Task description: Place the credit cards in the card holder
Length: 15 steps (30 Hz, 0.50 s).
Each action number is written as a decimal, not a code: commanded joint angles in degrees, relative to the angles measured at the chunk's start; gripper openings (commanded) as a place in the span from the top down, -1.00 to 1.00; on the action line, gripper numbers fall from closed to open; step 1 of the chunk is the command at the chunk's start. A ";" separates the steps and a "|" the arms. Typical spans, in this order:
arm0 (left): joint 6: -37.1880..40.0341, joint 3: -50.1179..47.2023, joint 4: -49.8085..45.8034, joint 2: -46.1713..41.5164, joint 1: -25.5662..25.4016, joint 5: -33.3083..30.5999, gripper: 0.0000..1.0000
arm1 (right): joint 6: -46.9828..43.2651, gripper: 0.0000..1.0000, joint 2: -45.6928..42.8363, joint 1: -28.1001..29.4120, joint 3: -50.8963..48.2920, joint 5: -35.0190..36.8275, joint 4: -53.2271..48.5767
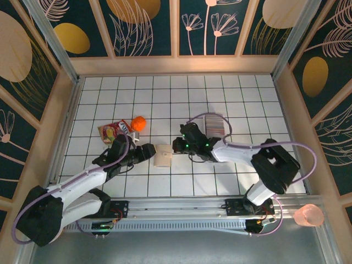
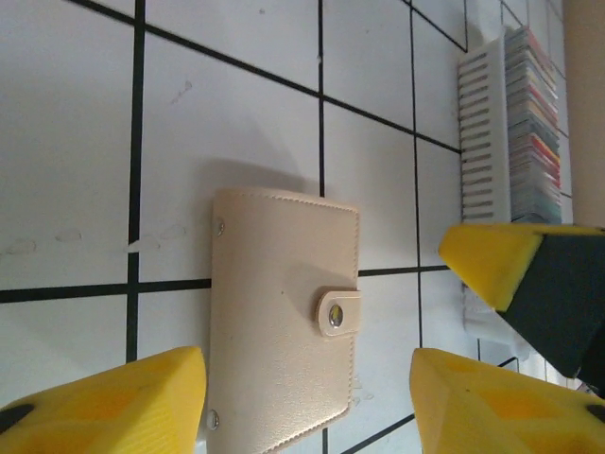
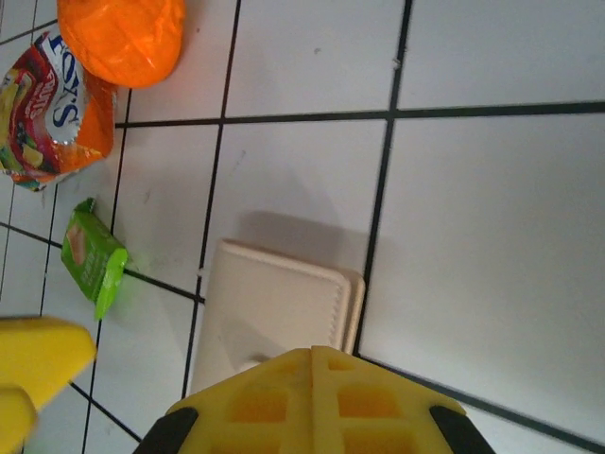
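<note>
Walls [image 1: 148, 27] all round: dark teal panels w/ gold and pale leaf prints, set in wooden frames. Worktop [image 1: 247, 99] is white tile w/ a black grid, and a metal rail [image 1: 181, 206] runs along the near edge.

L arm [image 1: 82, 179] lies low, stretched from the near-left corner toward centre, forearm angled up and right. R arm [image 1: 272, 165] has its elbow folded high at near right, forearm reaching left. Both end at the card holder [image 2: 284, 322].

L gripper [image 2: 307, 378]: yellow fingers well apart, the holder's near end between them, nothing clamped; a gap shows on the tab side. R gripper [image 3: 312, 364]: fingers pressed together, nothing btwn them, poised over the holder's edge. Can't tell if it touches.

White slotted tray [image 2: 480, 123] sits right of and beyond the holder. Credit cards [image 2: 534, 123] stand on edge in a row inside it.

Holder lies flat at centre, closed, snap tab [image 2: 338, 312] fastened. Long axis runs across the L gripper's reach; the tab edge faces the tray.

Left of it: snack packet [image 3: 47, 104], orange lump [image 3: 121, 38], small green sachet [image 3: 92, 260].
</note>
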 commanded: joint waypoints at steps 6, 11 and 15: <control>-0.24 -0.64 2.60 4.55 -1.64 -0.92 0.03 | 0.13 1.00 6.63 0.61 4.50 -1.67 3.14; -1.84 -2.18 4.89 4.11 -2.11 -1.05 0.03 | 0.12 1.00 7.83 0.95 3.21 -1.23 2.86; -1.90 -2.27 4.41 4.63 -2.43 -1.58 0.03 | 0.44 1.00 9.07 1.25 2.19 -1.18 3.56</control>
